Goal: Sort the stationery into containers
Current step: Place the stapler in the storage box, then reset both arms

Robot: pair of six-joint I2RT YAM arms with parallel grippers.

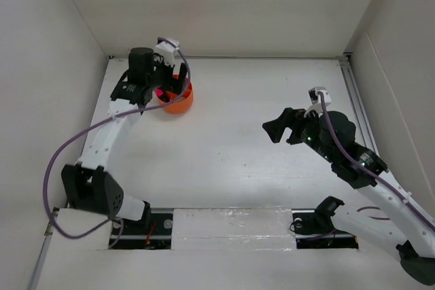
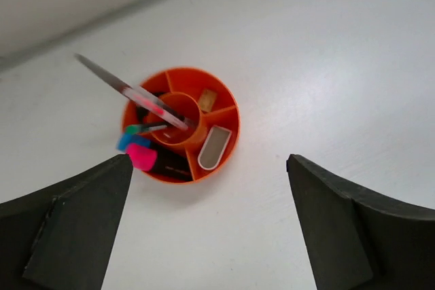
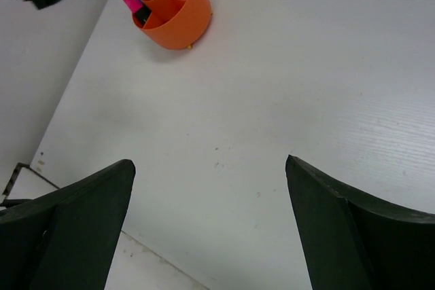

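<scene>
Over the white bench (image 1: 231, 174), toward its right edge: right jaws spread wide, nothing between them. Best left parked there, well apart from the work.

Farther in, above the far left corner: left jaws parted wide as well, empty, hanging over the round orange plastic tub (image 2: 233, 130). Reads as a release into the tub, with no loose stationery visible elsewhere on the bench. Lift straight up, not sideways. Keep the jaws wide until well above the long silver scissors blade (image 2: 112, 79), standing out of the tub toward the wrist camera and likely the first thing to snag. Avoid brushing the rim; probably light enough to slide or tip.

Sits upright just inside the far left corner of the bench, short-walled, split by dividers around a central round cup (image 2: 170, 139).
- **In the cup:** the blade, blurred and leaning, beside a thin pink pen (image 2: 152, 107) and a green-tipped piece (image 2: 134, 129), hard to make out.
- **In the outer compartment nearest the left jaw:** black markers, one with a pink cap (image 2: 141, 157), one with a blue cap (image 2: 125, 142).
- **In the next compartment round:** a white rounded eraser (image 2: 214, 147).
- **Beyond it:** a small tan eraser (image 2: 208, 98).
- **Far compartments:** partly hidden behind the blade, contents not readable.
</scene>
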